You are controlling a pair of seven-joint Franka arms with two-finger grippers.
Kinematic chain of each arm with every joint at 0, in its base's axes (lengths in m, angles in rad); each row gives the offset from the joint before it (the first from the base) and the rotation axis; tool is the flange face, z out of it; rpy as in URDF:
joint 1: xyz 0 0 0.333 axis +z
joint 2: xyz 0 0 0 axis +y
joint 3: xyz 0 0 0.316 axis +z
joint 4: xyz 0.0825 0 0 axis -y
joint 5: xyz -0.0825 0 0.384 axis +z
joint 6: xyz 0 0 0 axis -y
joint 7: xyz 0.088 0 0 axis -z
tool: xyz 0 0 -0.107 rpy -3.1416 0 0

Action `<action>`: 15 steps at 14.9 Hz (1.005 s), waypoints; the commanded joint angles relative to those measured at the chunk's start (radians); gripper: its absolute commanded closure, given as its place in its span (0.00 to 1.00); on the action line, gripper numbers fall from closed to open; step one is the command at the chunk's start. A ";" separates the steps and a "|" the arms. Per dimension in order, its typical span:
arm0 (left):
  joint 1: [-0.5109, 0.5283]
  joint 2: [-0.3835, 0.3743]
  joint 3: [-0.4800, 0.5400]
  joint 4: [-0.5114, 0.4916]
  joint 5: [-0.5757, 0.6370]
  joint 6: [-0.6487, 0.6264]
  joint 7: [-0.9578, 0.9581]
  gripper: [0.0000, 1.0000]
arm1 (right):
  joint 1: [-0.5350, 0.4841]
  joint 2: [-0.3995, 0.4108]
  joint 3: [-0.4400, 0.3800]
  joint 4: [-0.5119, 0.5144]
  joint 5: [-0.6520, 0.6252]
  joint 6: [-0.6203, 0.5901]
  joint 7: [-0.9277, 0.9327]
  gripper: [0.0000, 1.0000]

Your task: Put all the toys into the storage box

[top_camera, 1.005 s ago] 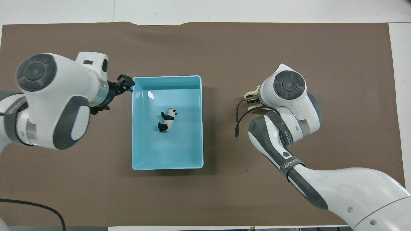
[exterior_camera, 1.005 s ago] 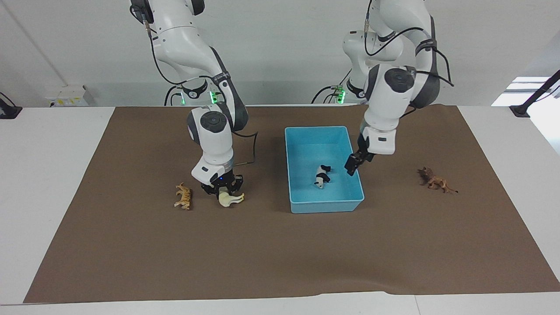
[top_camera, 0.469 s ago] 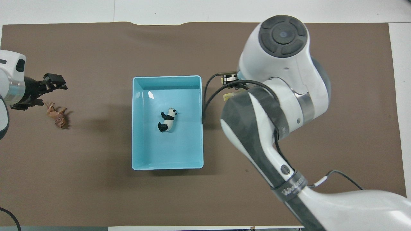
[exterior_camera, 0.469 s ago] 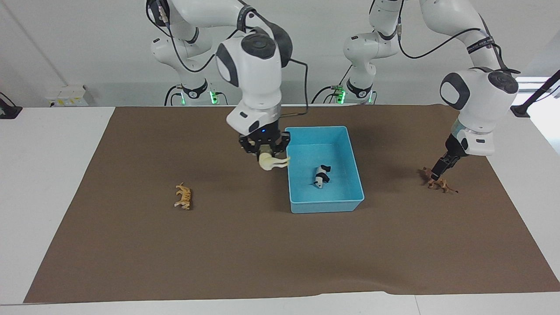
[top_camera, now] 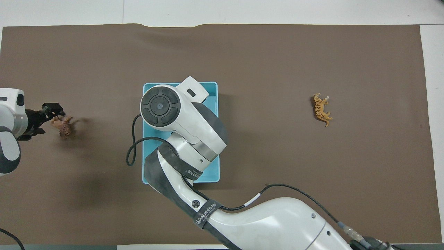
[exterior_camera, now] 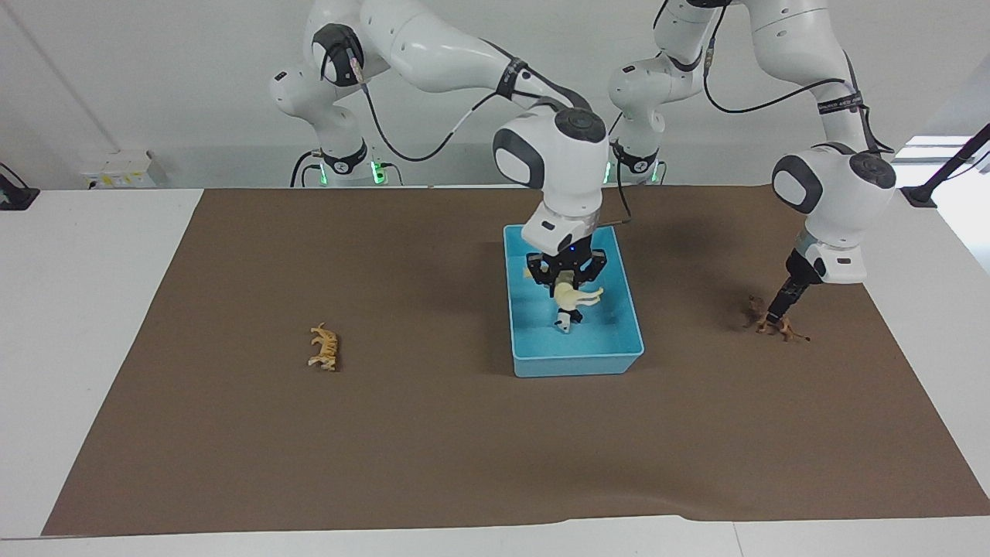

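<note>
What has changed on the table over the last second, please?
The right gripper lifted the horse off the mat and carried it over the storage box. The left gripper swung from the box down to the lion. The tiger and panda stayed put.

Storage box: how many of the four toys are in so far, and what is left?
Done: the panda lies in the storage box. In hand: the right gripper holds the horse over the box, unreleased; the left gripper is down at the lion on the mat. Left: the tiger, untouched toward the right arm's end.
</note>
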 commanded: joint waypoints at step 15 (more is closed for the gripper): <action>0.034 0.067 -0.012 -0.083 0.001 0.195 -0.225 0.59 | -0.395 -0.265 -0.022 -0.027 0.009 -0.368 -0.212 0.00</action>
